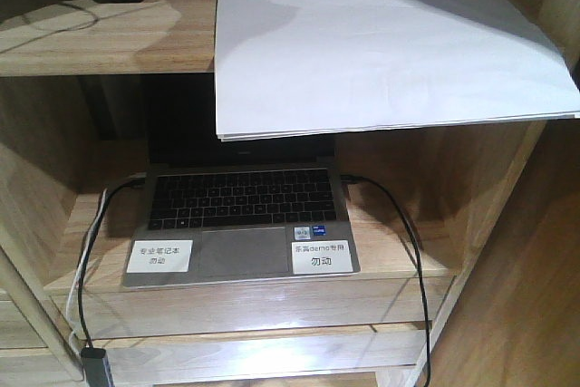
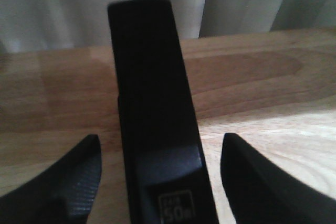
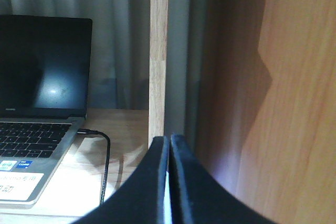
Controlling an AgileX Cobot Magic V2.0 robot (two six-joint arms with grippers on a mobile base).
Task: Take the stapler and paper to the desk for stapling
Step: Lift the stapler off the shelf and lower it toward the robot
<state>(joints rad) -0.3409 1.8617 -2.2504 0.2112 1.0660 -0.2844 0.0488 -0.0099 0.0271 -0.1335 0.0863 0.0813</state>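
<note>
left hand [image 2: 160,140] wide open astride stapler [image 2: 152,77], untouching; right hand [image 3: 169,141] shut, empty.

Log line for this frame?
left claw: open, straddling stapler | right claw: shut, right of laptop | paper: on shelf, overhanging laptop

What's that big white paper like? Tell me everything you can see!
The paper is a thin stack of plain white sheets; separate edges show at its front left corner. It lies flat on the upper wooden shelf, its front part sticking out past the shelf edge above the open laptop. A soft shadow crosses it. Nothing else touches it in the front view.
</note>
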